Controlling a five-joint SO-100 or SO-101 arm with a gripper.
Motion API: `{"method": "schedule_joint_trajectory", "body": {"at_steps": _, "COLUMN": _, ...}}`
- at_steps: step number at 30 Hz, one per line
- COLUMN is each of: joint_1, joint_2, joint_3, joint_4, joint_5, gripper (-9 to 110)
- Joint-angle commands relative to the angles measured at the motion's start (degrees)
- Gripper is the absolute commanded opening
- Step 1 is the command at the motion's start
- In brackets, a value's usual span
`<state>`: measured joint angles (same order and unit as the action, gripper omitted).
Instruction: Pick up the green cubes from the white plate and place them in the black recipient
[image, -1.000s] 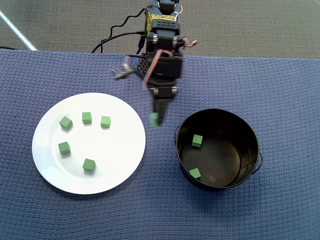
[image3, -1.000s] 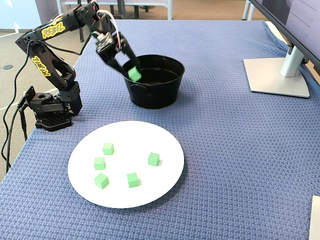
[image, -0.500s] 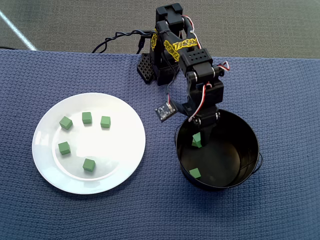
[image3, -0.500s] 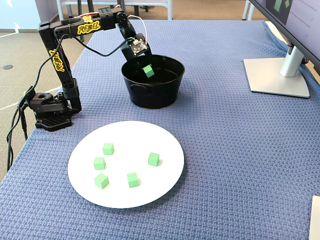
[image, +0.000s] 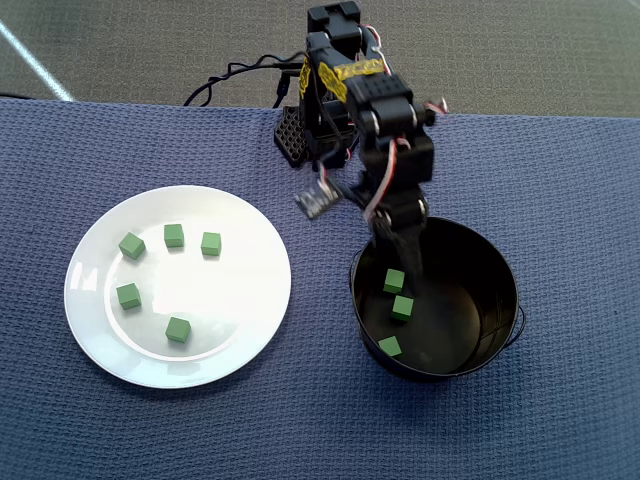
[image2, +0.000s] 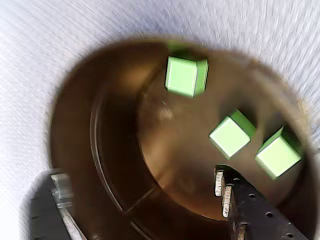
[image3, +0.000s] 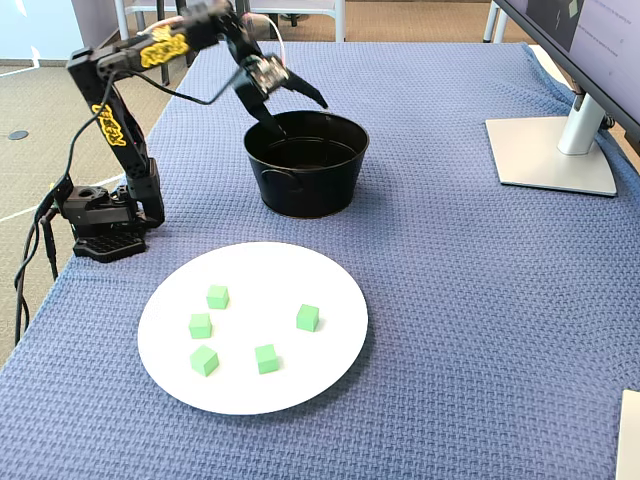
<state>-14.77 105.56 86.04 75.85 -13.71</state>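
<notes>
Gripper (image3: 290, 110) jaws spread, empty, over my tall black metal pot (image3: 305, 190). Small matte green cubes (image: 178, 329) on the glossy white plate (image: 250, 320) look light, rigid; I'd pinch opposite flat faces.

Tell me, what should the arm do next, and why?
Probably lift clear of the black pot and swing back toward the white plate. The gripper is open and empty above the pot, three green cubes lie inside, and five more wait on the plate.
</notes>
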Motion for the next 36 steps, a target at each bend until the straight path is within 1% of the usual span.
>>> {"method": "schedule_joint_trajectory", "body": {"at_steps": 1, "joint_1": 8.0, "joint_2": 6.6, "joint_3": -4.2, "joint_4": 2.8, "joint_5": -2.5, "gripper": 17}}
{"method": "schedule_joint_trajectory", "body": {"at_steps": 3, "joint_1": 14.5, "joint_2": 8.3, "joint_3": -3.9, "joint_4": 2.9, "joint_5": -2.5, "gripper": 16}}
{"method": "schedule_joint_trajectory", "body": {"at_steps": 6, "joint_1": 24.5, "joint_2": 9.6, "joint_3": 0.4, "joint_4": 0.8, "joint_5": -0.4, "gripper": 10}}
{"method": "schedule_joint_trajectory", "body": {"at_steps": 12, "joint_1": 39.2, "joint_2": 9.1, "joint_3": 16.6, "joint_4": -10.2, "joint_5": 1.2, "gripper": 11}}
{"method": "schedule_joint_trajectory", "body": {"at_steps": 18, "joint_1": 46.5, "joint_2": 7.2, "joint_3": 25.4, "joint_4": -15.7, "joint_5": 4.1, "gripper": 10}}
{"method": "schedule_joint_trajectory", "body": {"at_steps": 23, "joint_1": 47.2, "joint_2": 6.0, "joint_3": 29.0, "joint_4": -15.0, "joint_5": 5.6, "gripper": 18}}
{"method": "schedule_joint_trajectory", "body": {"at_steps": 27, "joint_1": 44.8, "joint_2": 4.5, "joint_3": 33.7, "joint_4": -16.4, "joint_5": -0.2, "gripper": 22}}
{"method": "schedule_joint_trajectory", "body": {"at_steps": 30, "joint_1": 42.3, "joint_2": 2.2, "joint_3": 34.3, "joint_4": -12.7, "joint_5": -9.5, "gripper": 23}}
{"method": "schedule_joint_trajectory", "body": {"at_steps": 34, "joint_1": 43.2, "joint_2": 0.1, "joint_3": 34.3, "joint_4": -11.6, "joint_5": -21.4, "gripper": 23}}
{"method": "schedule_joint_trajectory", "body": {"at_steps": 36, "joint_1": 44.6, "joint_2": -0.9, "joint_3": 33.7, "joint_4": -11.1, "joint_5": -24.5, "gripper": 22}}
